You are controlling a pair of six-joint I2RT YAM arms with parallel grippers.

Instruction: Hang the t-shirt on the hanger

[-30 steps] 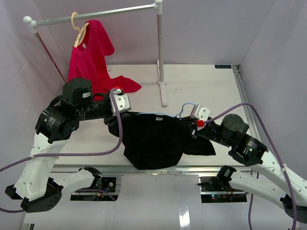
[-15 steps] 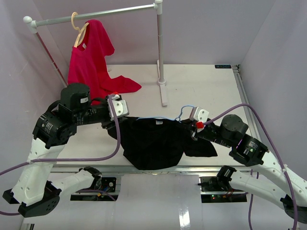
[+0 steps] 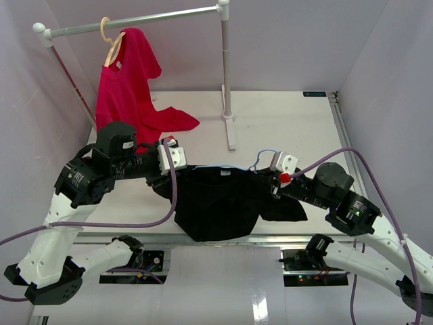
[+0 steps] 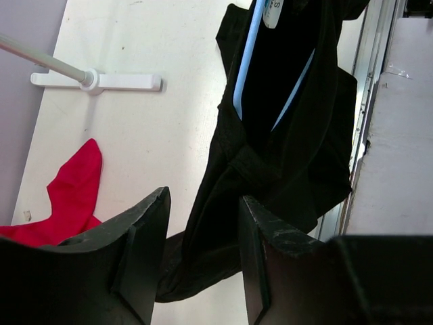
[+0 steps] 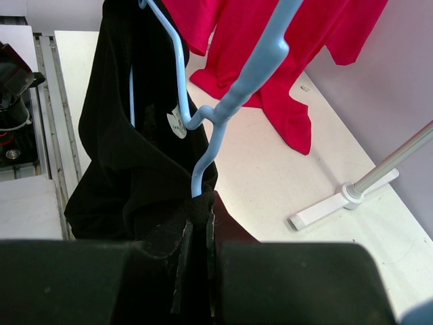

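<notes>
Near-centre of the table (image 3: 291,115), raised off its surface: t-shirt (image 3: 216,200), black, short-sleeved, draped over the hanger (image 3: 260,159), its body sagging toward the near edge. The light-blue wire shows inside the neck opening and along the shoulder line, and the hook stands out at the right.

Right tool (image 5: 196,223): clenched on the shirt's shoulder beside the hook, with black fabric bunched against its fingers (image 5: 162,244).

Left tool (image 4: 203,203): released, at the shirt's left shoulder. Its fingers (image 4: 145,250) stand apart, with bare table and hanging black fabric visible in the gap. No pinch on the cloth can be made out.

Far left: clothes rail (image 3: 135,20) on a white upright. It carries a tan wooden hanger (image 3: 111,40) with a red shirt (image 3: 128,88), whose hem trails onto the table.
</notes>
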